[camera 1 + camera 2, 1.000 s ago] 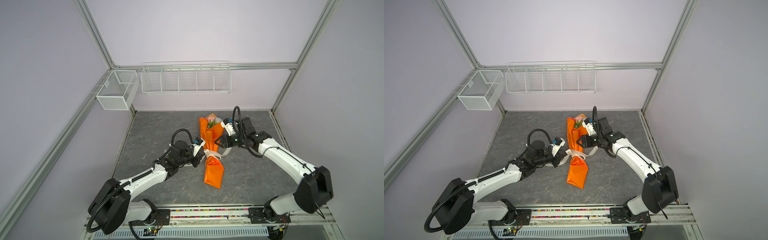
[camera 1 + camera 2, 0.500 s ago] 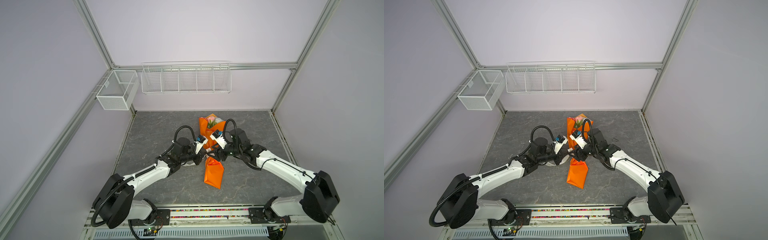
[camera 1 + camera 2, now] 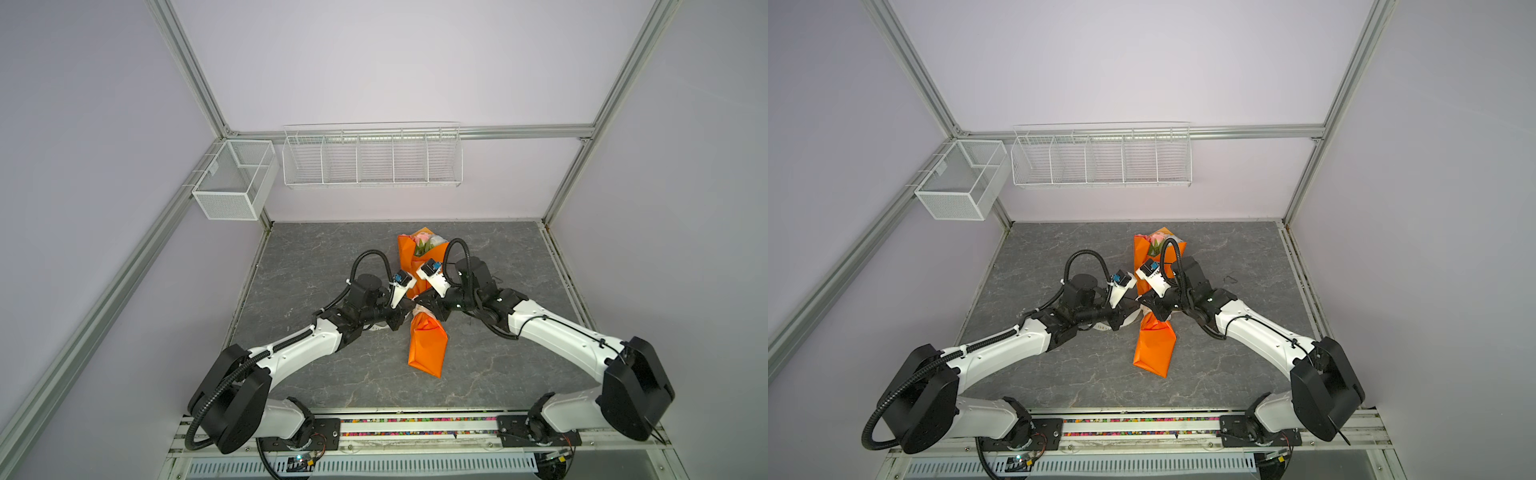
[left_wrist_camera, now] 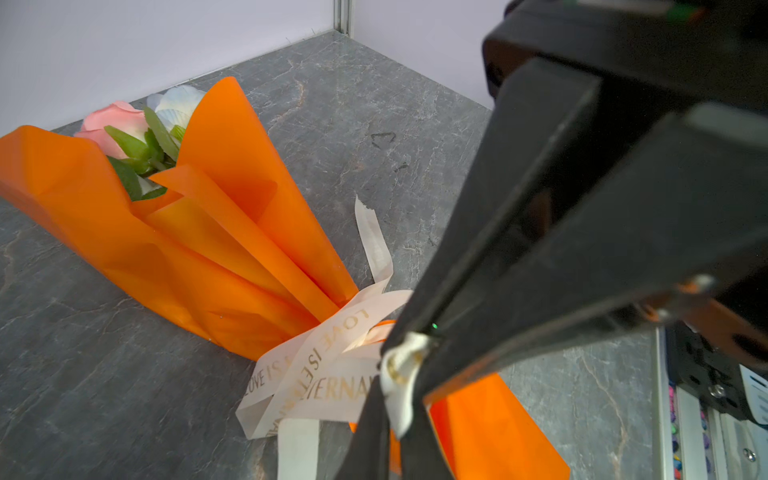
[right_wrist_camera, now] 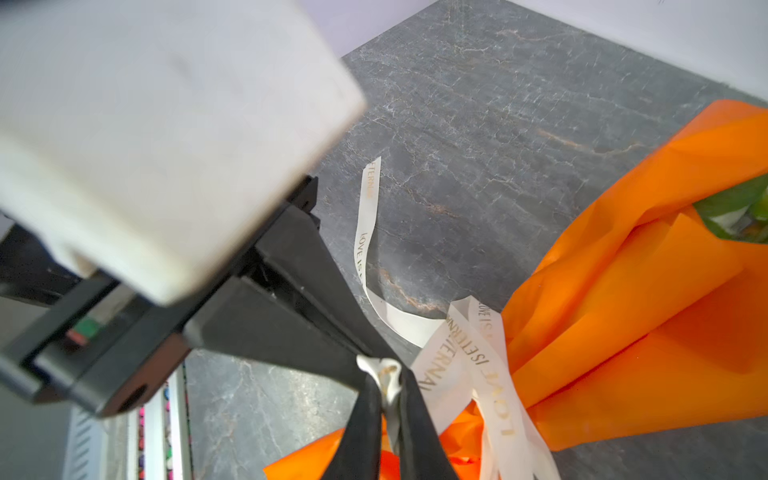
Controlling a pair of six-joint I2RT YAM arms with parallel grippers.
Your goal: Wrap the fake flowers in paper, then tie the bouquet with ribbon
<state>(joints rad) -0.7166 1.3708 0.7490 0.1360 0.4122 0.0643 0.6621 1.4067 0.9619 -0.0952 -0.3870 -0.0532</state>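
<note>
- nearest us, the narrow tail of the bouquet [image 3: 426, 353] lies flat on the grey marbled table [image 3: 316, 257], a little right of the middle; its orange paper [image 3: 1154, 349] cone runs from near to far
- just beyond that tail, at the cinched waist, the cream ribbon [image 4: 328, 365] is wound round the paper; we read "love is eternal" on it in gold; one loose end lies on the table to the left of the waist, another to the right
- the left gripper [image 4: 397, 401] reaches in low from the left; its jaws are drawn almost together, with a bunched bit of the ribbon pinched between them
- the right gripper [image 5: 388, 386] comes in from the right and meets it tip to tip over the waist; its jaws are closed on the same wad of ribbon
- farther on, the paper flares open; the fake flowers [image 4: 120, 124] show at its mouth, a pink rose and a white one among green leaves, pointing at the far wall
- farthest, on the far wall above the table, hangs a white wire rack [image 3: 372, 158]; a mesh basket [image 3: 232, 183] hangs to its left
</note>
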